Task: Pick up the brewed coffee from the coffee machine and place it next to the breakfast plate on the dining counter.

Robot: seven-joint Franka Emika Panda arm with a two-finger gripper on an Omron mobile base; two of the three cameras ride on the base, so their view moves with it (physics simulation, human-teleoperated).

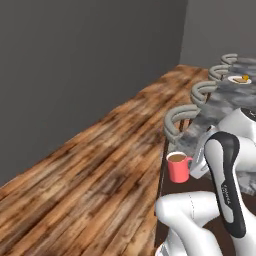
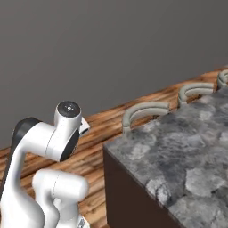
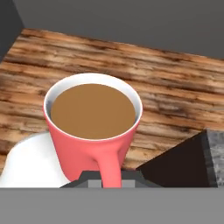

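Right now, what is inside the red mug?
Brown coffee fills the red mug nearly to its white inner rim. The liquid hides the bottom. The gripper is shut on the mug's handle.

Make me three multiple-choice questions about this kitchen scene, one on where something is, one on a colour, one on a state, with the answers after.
1. Where is the small red mug of brown coffee?
A. held in the air beside the grey marbled stone counter's dark side
B. standing on the wooden floor
C. on the round white plate

2. What colour is the mug's inside wall?
A. black
B. white
C. red

3. What is the gripper doing?
A. open, away from the mug
B. shut on nothing
C. shut on the mug's handle

Answers: 1 A, the left base view shows it off the floor by the counter's end. 2 B, the hand view shows a white wall above the coffee. 3 C, the handle runs down between the fingertips.
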